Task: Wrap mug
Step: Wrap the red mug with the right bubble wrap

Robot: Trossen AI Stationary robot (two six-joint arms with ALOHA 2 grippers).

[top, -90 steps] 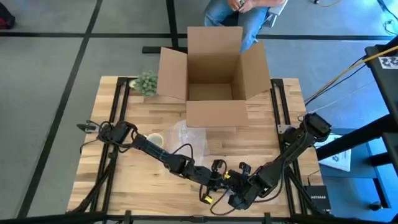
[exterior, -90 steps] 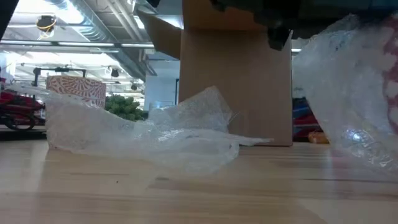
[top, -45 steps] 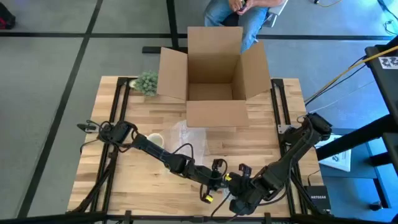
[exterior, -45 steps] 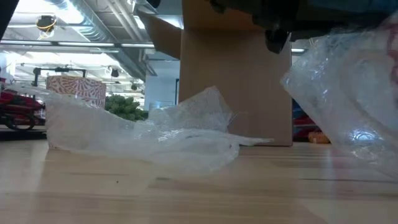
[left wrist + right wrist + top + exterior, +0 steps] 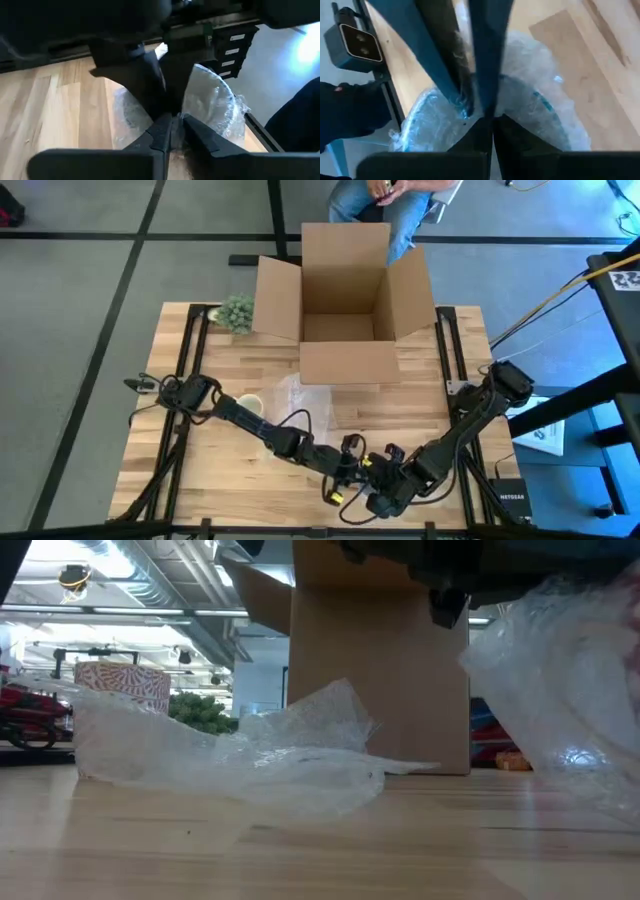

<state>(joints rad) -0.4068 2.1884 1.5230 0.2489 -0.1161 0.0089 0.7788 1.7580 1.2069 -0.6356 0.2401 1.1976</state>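
Shifting back leftward since half a second ago, the right gripper (image 5: 385,498) is meeting the left gripper (image 5: 352,472) at bottom centre, both pinching the bubble-wrapped mug (image 5: 520,95) between them.

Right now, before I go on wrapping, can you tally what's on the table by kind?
Cardboard box, open: 1
Mugs: 2, a patterned mug and a wrapped mug
Loose bubble wrap sheet: 1
Green plant: 1
Total: 5
The left gripper and right gripper both pinch the wrapped mug's bubble wrap.
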